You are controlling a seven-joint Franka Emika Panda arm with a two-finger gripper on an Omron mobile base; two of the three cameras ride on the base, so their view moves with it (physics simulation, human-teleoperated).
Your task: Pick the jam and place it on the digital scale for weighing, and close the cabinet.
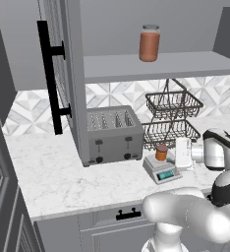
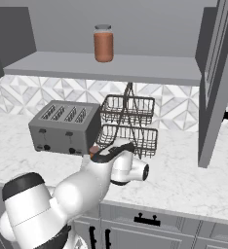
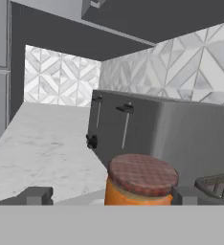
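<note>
The jam (image 1: 161, 152), a squat orange jar with a brownish lid, stands upright on the flat plate of the digital scale (image 1: 162, 171), whose teal display faces the counter's front edge. In the hand view the jam (image 3: 140, 184) sits between my gripper's (image 3: 111, 196) fingertips (image 3: 35, 195), which stand wide apart; the gripper is open, with a clear gap on the left side. Seen from the left base, the gripper (image 1: 172, 154) is just right of the jar. The cabinet door (image 1: 63, 74) with its long black handle stands open; the other door (image 2: 216, 82) is open too.
A grey toaster (image 1: 112, 135) stands just left of the scale. A two-tier wire basket rack (image 1: 171, 118) is behind it. A taller reddish-brown jar (image 1: 149, 43) is on the cabinet shelf. Bare marble counter lies left of the toaster; drawers (image 1: 128, 214) are below.
</note>
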